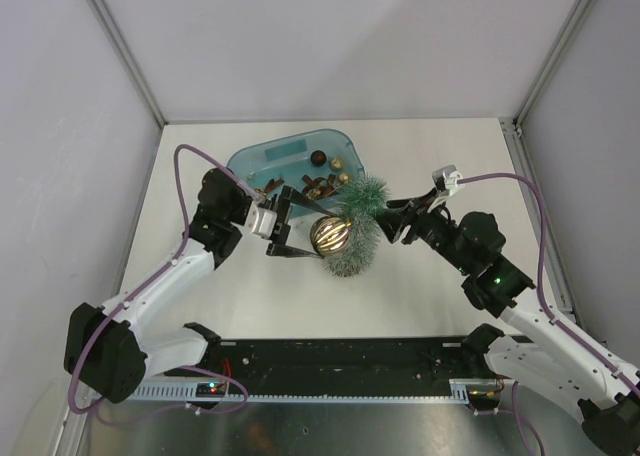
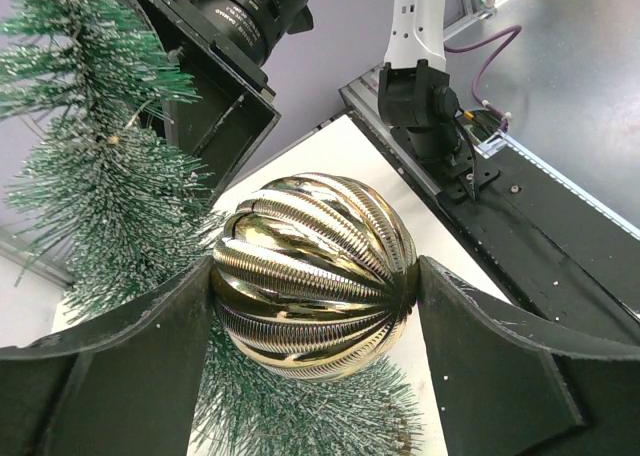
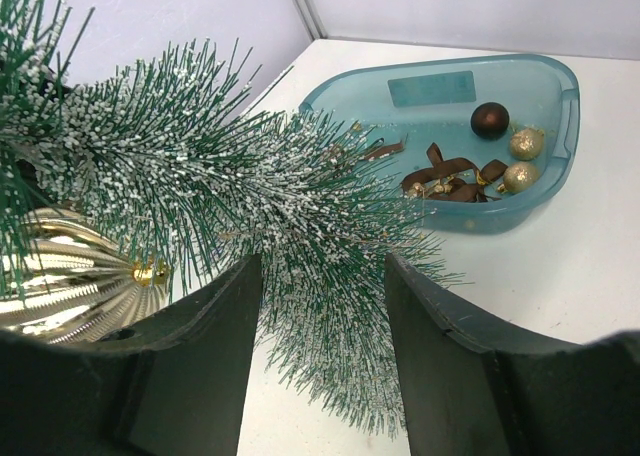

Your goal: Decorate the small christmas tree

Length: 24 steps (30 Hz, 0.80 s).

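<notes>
The small christmas tree point(image 1: 357, 234), frosted green, leans over in the middle of the table. It also shows in the left wrist view point(image 2: 110, 196) and the right wrist view point(image 3: 260, 196). My left gripper point(image 1: 308, 236) is shut on a ribbed gold ball point(image 1: 329, 234) and holds it against the tree's left side. The ball fills the gap between the fingers point(image 2: 310, 266) and shows behind the needles point(image 3: 70, 276). My right gripper point(image 1: 388, 221) is at the tree's right side. Its jaws stand apart point(image 3: 323, 296) with needle tips between them.
The translucent blue tub point(image 1: 290, 154) stands behind the tree, also in the right wrist view point(image 3: 450, 86). It holds a dark brown ball point(image 3: 489, 120), small gold balls point(image 3: 527, 143) and brown ribbon point(image 3: 450, 176). Side walls close the table in.
</notes>
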Motion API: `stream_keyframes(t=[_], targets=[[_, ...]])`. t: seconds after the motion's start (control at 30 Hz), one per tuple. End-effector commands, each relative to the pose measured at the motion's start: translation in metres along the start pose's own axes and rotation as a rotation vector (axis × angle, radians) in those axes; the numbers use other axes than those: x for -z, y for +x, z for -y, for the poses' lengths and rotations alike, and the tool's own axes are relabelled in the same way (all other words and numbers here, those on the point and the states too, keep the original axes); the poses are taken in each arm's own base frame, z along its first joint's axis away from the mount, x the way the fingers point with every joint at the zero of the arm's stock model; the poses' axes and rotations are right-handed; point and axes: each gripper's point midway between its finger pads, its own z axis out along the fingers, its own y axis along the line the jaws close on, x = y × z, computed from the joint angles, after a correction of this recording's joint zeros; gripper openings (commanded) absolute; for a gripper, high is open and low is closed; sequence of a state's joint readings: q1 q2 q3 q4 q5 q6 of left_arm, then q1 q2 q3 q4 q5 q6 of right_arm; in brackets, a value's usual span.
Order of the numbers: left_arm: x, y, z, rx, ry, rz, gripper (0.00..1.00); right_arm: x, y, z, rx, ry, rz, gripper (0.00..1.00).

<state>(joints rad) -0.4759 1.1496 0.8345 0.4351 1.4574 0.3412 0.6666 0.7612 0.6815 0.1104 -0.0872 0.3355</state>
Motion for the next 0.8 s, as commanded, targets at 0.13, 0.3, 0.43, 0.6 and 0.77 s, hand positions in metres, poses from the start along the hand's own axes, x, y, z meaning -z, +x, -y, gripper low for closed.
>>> stream_keyframes(t=[0.13, 0.3, 0.43, 0.6, 0.77], targets=[[-0.01, 0.0, -0.005, -0.067, -0.01, 0.008, 0.63, -0.001, -0.028, -0.012, 0.017, -0.029, 0.068, 0.56], [-0.015, -0.004, -0.008, -0.101, -0.016, 0.016, 0.63, -0.003, -0.024, -0.012, 0.018, -0.03, 0.057, 0.55], [-0.019, -0.008, -0.009, -0.115, -0.019, 0.026, 0.64, -0.003, -0.023, -0.012, 0.018, -0.026, 0.052, 0.55], [-0.021, -0.003, -0.007, -0.111, -0.027, 0.028, 0.65, -0.004, -0.021, -0.012, 0.017, -0.025, 0.047, 0.54], [-0.019, 0.013, 0.002, -0.081, -0.047, 0.012, 0.66, -0.003, -0.023, -0.011, 0.015, -0.021, 0.052, 0.54]])
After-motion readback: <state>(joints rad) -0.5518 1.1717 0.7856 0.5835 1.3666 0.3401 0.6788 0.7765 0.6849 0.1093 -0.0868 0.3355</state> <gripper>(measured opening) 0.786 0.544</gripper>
